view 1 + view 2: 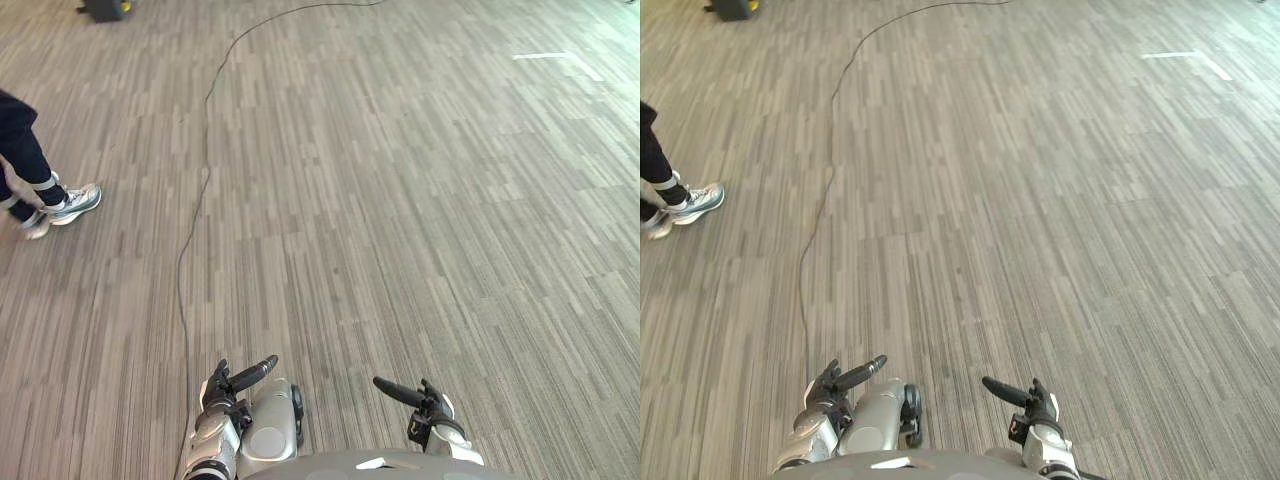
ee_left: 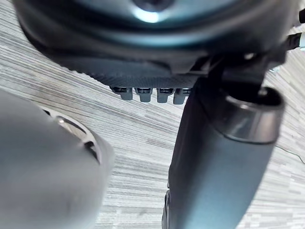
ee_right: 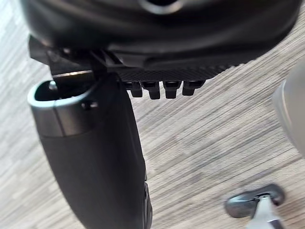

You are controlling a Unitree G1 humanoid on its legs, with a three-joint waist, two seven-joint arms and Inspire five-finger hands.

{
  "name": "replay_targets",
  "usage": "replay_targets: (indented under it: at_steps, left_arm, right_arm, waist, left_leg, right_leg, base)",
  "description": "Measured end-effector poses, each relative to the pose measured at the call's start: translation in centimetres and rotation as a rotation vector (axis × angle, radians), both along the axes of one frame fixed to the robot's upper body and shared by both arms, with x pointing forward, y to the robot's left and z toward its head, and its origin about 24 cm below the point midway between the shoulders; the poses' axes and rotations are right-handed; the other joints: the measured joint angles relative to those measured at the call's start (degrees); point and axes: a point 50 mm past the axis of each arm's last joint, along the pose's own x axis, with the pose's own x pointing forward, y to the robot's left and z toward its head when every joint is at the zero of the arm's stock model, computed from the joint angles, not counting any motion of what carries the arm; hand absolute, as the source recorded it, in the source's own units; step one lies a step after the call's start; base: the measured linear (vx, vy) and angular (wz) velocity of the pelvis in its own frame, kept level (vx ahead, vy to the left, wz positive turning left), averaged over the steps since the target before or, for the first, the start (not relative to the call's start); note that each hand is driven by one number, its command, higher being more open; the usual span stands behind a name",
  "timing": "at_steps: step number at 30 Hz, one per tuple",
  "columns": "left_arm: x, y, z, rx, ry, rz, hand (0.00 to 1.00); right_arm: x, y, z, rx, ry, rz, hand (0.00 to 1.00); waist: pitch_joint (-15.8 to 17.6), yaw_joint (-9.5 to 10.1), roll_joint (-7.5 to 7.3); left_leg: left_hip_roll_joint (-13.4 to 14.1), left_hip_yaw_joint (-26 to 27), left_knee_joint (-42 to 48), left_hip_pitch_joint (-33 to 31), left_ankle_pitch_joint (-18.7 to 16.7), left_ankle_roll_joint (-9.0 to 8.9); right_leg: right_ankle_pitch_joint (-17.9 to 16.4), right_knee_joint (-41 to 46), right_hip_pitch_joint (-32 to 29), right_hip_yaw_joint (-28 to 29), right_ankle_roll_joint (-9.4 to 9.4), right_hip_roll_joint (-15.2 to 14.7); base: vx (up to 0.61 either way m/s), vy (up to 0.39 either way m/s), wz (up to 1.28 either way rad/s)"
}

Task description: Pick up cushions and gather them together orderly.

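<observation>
— How were the hands found?

— The left hand (image 1: 232,388) was seen low at the near edge of the striped grey floor (image 1: 400,200). Its fingers (image 2: 150,94) were held out loosely and the thumb (image 2: 219,157) was spread apart from them; nothing was held or touched by it. The right hand (image 1: 428,404) was found near it in the same state, with relaxed fingers and nothing grasped. Carpet was seen past the fingers of each.

— And the cushions?

— Where they lay could not be told. A person's shoe (image 1: 72,203) and dark trouser leg (image 1: 20,140) were noted at the far left, well apart from both hands. A dark object (image 1: 105,8) was seen at the far left corner, and a white tape mark (image 1: 555,57) at the far right.
</observation>
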Motion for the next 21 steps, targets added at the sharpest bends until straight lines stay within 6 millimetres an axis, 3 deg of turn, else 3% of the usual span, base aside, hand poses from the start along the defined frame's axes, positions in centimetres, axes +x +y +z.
replay_targets:
  at_steps: [1,2,5,6,7,8,9,10,12,13,15,16,18,21]
  left_arm:
    - [0.0,-0.1,0.0,0.000,0.003,-0.004,1.00]
    - [-0.4,-0.1,-0.3,-0.001,0.021,-0.004,1.00]
    - [-1.1,0.2,-0.6,0.006,0.055,-0.008,1.00]
    - [-1.4,0.3,-0.7,0.008,0.069,-0.012,1.00]
    - [-1.6,0.1,-0.9,0.010,0.088,-0.031,1.00]
    - [-1.6,0.1,-0.9,0.010,0.091,-0.037,1.00]
    - [-1.8,0.0,-1.0,0.011,0.103,-0.056,1.00]
    - [-2.4,-0.7,-1.5,0.000,0.146,-0.091,1.00]
    - [-1.9,-1.9,-1.6,-0.029,0.143,-0.134,1.00]
    - [-1.8,-2.2,-1.6,-0.031,0.141,-0.139,1.00]
    - [-2.0,-2.3,-1.5,-0.030,0.128,-0.122,1.00]
    - [-1.8,-2.4,-1.4,-0.033,0.108,-0.103,1.00]
    - [-1.4,-2.0,-1.0,-0.024,0.081,-0.087,1.00]
    - [-0.6,-1.1,-0.3,0.009,0.021,-0.080,1.00]
  right_arm:
    - [0.0,0.0,0.0,0.000,0.001,0.002,1.00]
    - [0.7,-0.2,0.5,-0.027,-0.045,0.017,1.00]
    - [1.4,-0.2,1.0,-0.038,-0.083,0.040,1.00]
    - [1.6,-0.1,1.1,-0.039,-0.094,0.045,1.00]
    - [2.0,-0.3,1.2,-0.044,-0.102,0.050,1.00]
    - [2.0,-0.4,1.2,-0.045,-0.103,0.052,1.00]
    - [2.1,-0.5,1.1,-0.048,-0.095,0.059,1.00]
    - [2.1,-1.3,0.9,-0.067,-0.068,0.075,1.00]
    - [1.5,-2.6,0.6,-0.074,-0.022,0.016,1.00]
    - [1.0,-3.0,0.5,-0.079,-0.007,-0.003,1.00]
    - [-0.4,-3.4,0.1,-0.089,0.023,-0.011,1.00]
    - [-0.4,-3.6,0.2,-0.097,0.019,-0.007,1.00]
    - [0.0,-3.0,0.3,-0.085,0.009,-0.001,1.00]
    - [-0.4,-2.5,0.0,-0.069,0.024,-0.002,1.00]
  waist:
    - [0.0,-0.09,0.08]
    - [0.5,-0.58,0.99]
    - [0.6,-1.95,0.77]
    - [0.7,-2.35,0.61]
    - [0.7,-2.84,0.69]
    - [0.7,-2.95,0.75]
    - [0.7,-3.22,0.90]
    - [0.4,-3.60,3.68]
    - [0.5,-4.13,4.53]
    - [0.4,-4.58,4.94]
    - [0.1,-5.41,6.13]
    - [0.1,-5.13,7.36]
    - [0.5,-4.57,7.15]
    - [0.8,-3.24,5.44]
  left_leg:
    - [0.1,0.2,-0.7,1.2,-0.4,-0.08]
    - [0.8,2.0,-3.7,6.9,-2.7,-1.36]
    - [2.5,3.9,-7.1,13.6,-4.2,-3.68]
    - [3.0,5.3,-9.6,16.9,-4.0,-4.42]
    - [3.2,7.8,-14.8,21.4,-3.0,-6.33]
    - [3.1,8.1,-16.0,22.2,-2.9,-6.65]
    - [2.8,9.0,-19.0,24.9,-2.2,-7.87]
    - [4.8,8.7,-21.0,27.5,-0.8,-9.06]
    - [4.2,5.3,-19.5,28.1,8.4,-9.40]
    - [4.4,4.3,-17.6,28.1,10.7,-9.53]
    - [8.7,-1.7,4.6,20.8,17.6,-10.41]
    - [11.3,-3.0,18.7,15.4,16.6,-10.15]
    - [13.6,-3.5,32.4,7.1,11.4,-8.94]
    - [12.5,-3.6,30.3,-0.9,6.9,-6.71]
  right_leg:
    - [-0.6,1.5,-1.3,-1.2,-1.04,-0.4]
    - [-3.6,3.7,-6.7,-6.1,-5.27,-1.2]
    - [-6.7,-0.9,-12.1,-13.5,-6.76,-1.0]
    - [-7.7,-7.3,-14.0,-17.5,-7.93,-1.1]
    - [-7.1,-20.8,-16.1,-24.5,-8.52,-0.8]
    - [-6.8,-23.9,-16.5,-26.1,-8.75,-0.5]
    - [-3.2,-32.3,-17.2,-28.8,-10.78,1.0]
    - [1.2,-34.6,-15.1,-29.3,-19.26,5.2]
    - [-2.4,-31.4,-14.0,-28.9,-20.31,4.6]
    - [-2.9,-30.8,-13.1,-29.5,-20.73,4.5]
    - [-4.8,-37.9,-4.8,-28.7,-18.35,7.8]
    - [-5.1,-41.9,-1.2,-26.9,-18.19,10.8]
    - [-6.3,-45.2,4.2,-22.8,-18.60,13.7]
    - [-7.3,-48.5,9.5,-18.3,-17.98,14.2]
  base:
    - [0.40,0.044,-0.79]
    - [0.32,0.008,-0.66]
    - [0.44,-0.068,-0.44]
    - [0.63,-0.128,-0.46]
    - [0.57,-0.106,-0.45]
    - [0.60,-0.114,-0.44]
    - [0.70,-0.126,-0.39]
    - [0.84,-0.175,-0.47]
    - [0.81,-0.231,-0.26]
    - [0.60,-0.246,-0.06]
    - [0.52,-0.197,-0.29]
    - [0.52,-0.119,-0.77]
    - [0.52,-0.033,-1.14]
    - [0.35,0.062,-0.86]
